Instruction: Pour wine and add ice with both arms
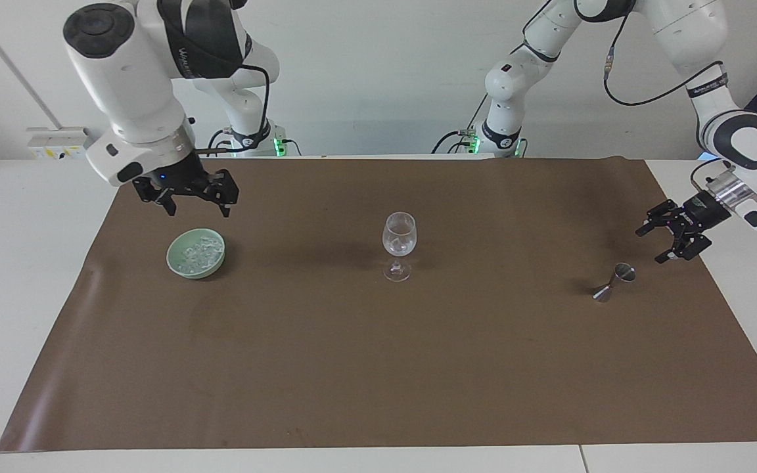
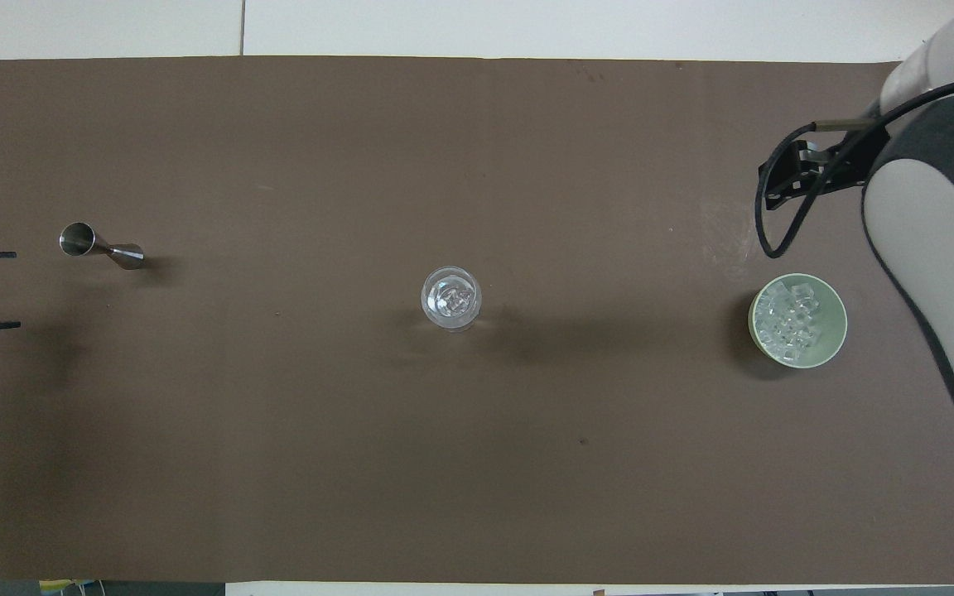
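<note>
A stemmed wine glass [image 1: 399, 244] stands at the middle of the brown mat, with a few chunks of ice [image 1: 398, 247] in its bowl; it also shows in the overhead view [image 2: 450, 298]. A pale green bowl [image 1: 177, 262] holds more ice [image 2: 790, 319] toward the right arm's end. My right gripper [image 1: 198, 211] is open and empty, up in the air close by the green bowl [image 2: 838, 331]. A small metal jigger [image 1: 615, 281] sits toward the left arm's end. My left gripper [image 1: 651, 247] is open and empty, beside the jigger [image 2: 100, 247] and apart from it.
The brown mat [image 1: 378, 368] covers most of the white table. In the overhead view the right gripper shows beside its arm's big body [image 2: 932, 248], and the left gripper [image 2: 15, 290] shows only at the view's edge.
</note>
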